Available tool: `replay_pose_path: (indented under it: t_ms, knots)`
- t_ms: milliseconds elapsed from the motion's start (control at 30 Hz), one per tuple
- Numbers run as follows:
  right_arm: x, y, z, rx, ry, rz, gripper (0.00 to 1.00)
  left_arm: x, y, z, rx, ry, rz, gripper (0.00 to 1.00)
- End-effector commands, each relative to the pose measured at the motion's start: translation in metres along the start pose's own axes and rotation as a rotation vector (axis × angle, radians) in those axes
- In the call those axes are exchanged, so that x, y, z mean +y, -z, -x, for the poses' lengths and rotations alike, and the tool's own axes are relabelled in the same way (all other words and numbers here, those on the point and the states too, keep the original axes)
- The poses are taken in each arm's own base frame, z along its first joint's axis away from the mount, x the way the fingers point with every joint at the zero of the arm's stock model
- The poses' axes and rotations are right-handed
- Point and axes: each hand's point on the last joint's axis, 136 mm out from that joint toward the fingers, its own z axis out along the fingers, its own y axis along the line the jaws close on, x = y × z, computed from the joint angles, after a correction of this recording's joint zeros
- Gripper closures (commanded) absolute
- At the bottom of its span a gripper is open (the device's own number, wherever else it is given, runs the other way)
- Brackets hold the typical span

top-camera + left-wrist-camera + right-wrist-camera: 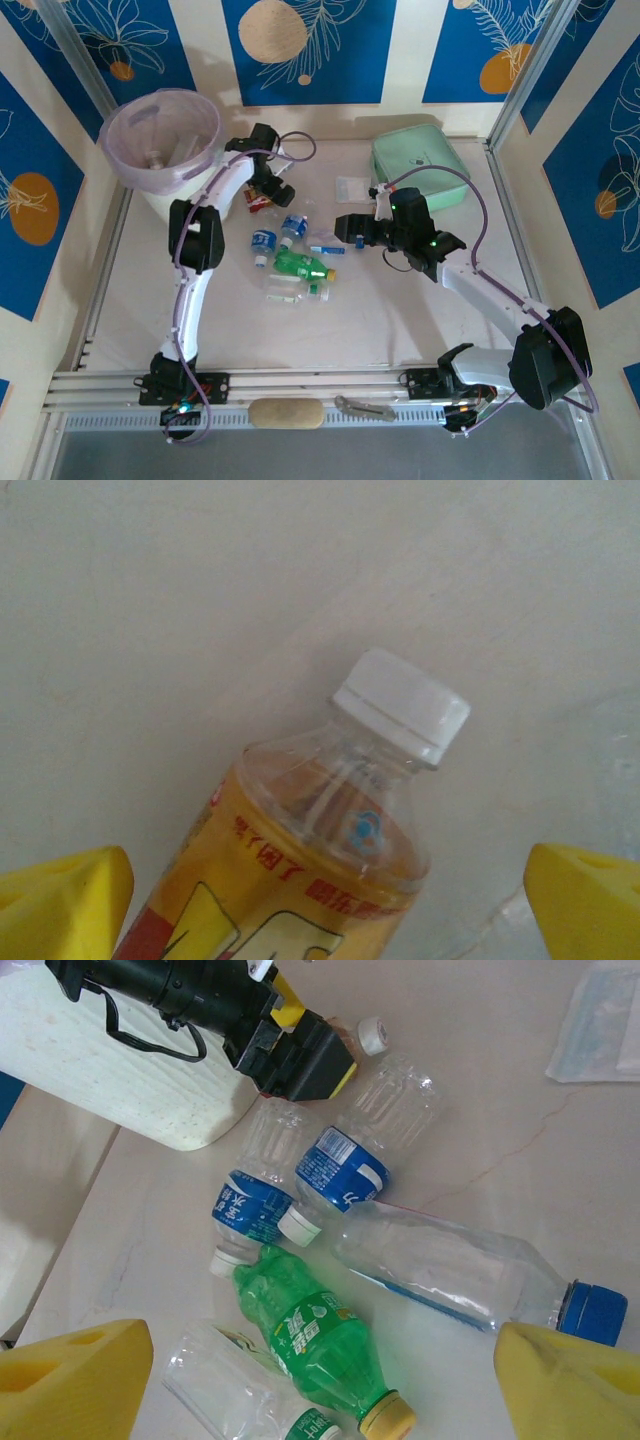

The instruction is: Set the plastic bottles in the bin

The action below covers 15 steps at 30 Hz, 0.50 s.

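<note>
A bottle with a white cap and a yellow-red label (330, 840) lies on the table between the yellow fingertips (60, 905) of my open left gripper (325, 910), which hangs just over it beside the bin (125, 120). The bin is a white bucket with a lilac liner. In the top view this bottle (256, 204) peeks out under the left gripper (264, 193). My right gripper (325, 1380) is open above a cluster of bottles: a green one (310, 1345), two blue-labelled ones (250, 1210) (345, 1165), and a long clear one with a blue cap (450, 1270).
A mint-green case (415, 165) lies at the back right, with a small clear bag (352, 188) beside it. The white cap (373, 1035) near the left gripper is on its bottle. A tan pad (286, 413) and a metal tool (365, 407) sit on the front rail.
</note>
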Motion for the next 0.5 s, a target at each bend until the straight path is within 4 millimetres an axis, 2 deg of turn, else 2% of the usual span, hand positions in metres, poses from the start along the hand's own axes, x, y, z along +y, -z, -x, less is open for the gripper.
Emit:
replay_pose_path:
  t_ms: [0,467]
  knots:
    - [0.001,0.006,0.001,-0.012,0.01,-0.004,0.11,0.013,-0.005,-0.004,0.016,0.0,0.025,0.01]
    - [0.005,0.006,0.0,-0.007,0.022,-0.009,0.11,0.005,-0.027,-0.02,0.066,0.023,-0.013,0.06]
